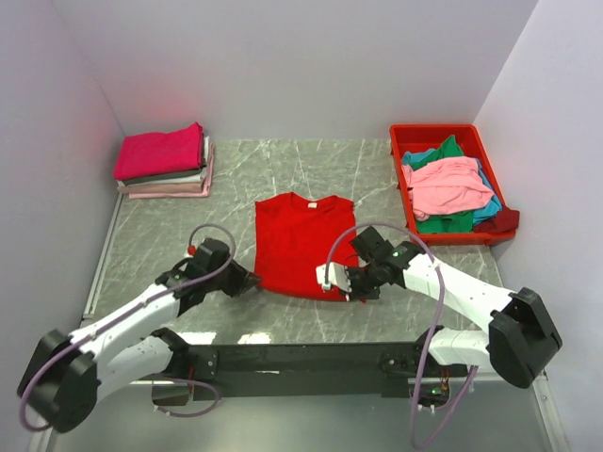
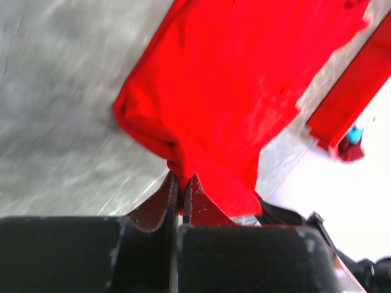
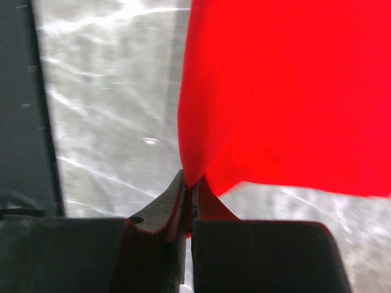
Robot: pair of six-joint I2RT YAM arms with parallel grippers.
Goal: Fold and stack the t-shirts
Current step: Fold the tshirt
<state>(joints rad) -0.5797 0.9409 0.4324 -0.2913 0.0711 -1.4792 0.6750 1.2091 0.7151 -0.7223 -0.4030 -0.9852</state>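
Observation:
A bright red t-shirt (image 1: 301, 240) lies flat on the table's middle, sides folded in, collar toward the back. My left gripper (image 1: 251, 281) is shut on its near left corner; the left wrist view shows red cloth (image 2: 238, 85) pinched between the closed fingertips (image 2: 168, 186). My right gripper (image 1: 337, 280) is shut on the near right corner, and the right wrist view has red cloth (image 3: 287, 91) bunched into the closed jaws. A stack of folded t-shirts (image 1: 165, 162), magenta on top, sits at the back left. More loose t-shirts (image 1: 450, 185), pink, green and teal, fill the bin.
A red plastic bin (image 1: 471, 132) stands at the back right against the wall. White walls close in on the left, back and right. A dark mounting bar (image 1: 301, 360) runs along the near edge between the arm bases.

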